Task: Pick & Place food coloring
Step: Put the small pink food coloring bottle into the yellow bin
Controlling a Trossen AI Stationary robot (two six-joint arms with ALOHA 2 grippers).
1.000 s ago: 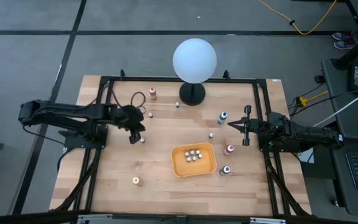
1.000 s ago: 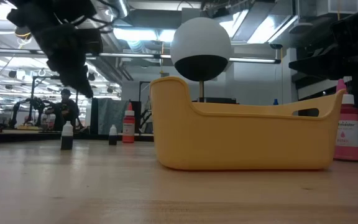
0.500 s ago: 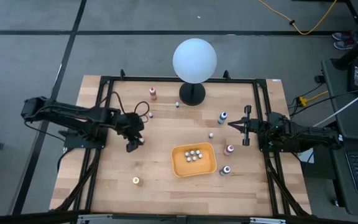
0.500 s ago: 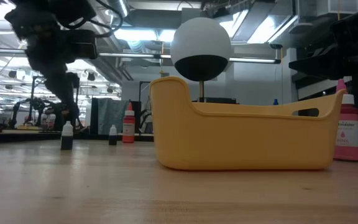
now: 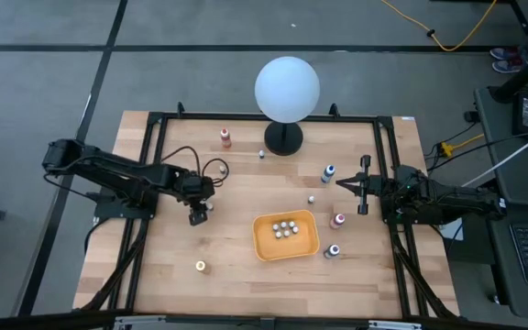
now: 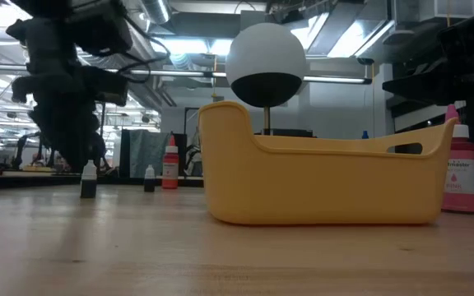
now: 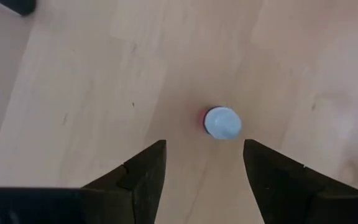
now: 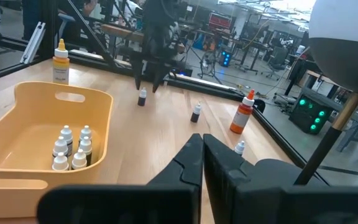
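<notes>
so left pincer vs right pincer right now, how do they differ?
The left pincer is open, pointing down over a small white-capped bottle standing on the table. The right pincer is shut and holds nothing. The left pincer sits out over the table's left-centre, poised above the bottle, while the right pincer waits at the right edge, away from any bottle. Both are dark two-finger pincers.

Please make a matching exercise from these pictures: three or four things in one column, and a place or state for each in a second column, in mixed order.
Things:
1. left gripper
2. right gripper
3. yellow tray
4. orange bottle

Places or states:
a. shut, at the table's right side
b. holds small white-capped bottles
c. open, above a small bottle
d. stands near the globe lamp

Pairs: 1-c, 2-a, 3-b, 4-d
</notes>
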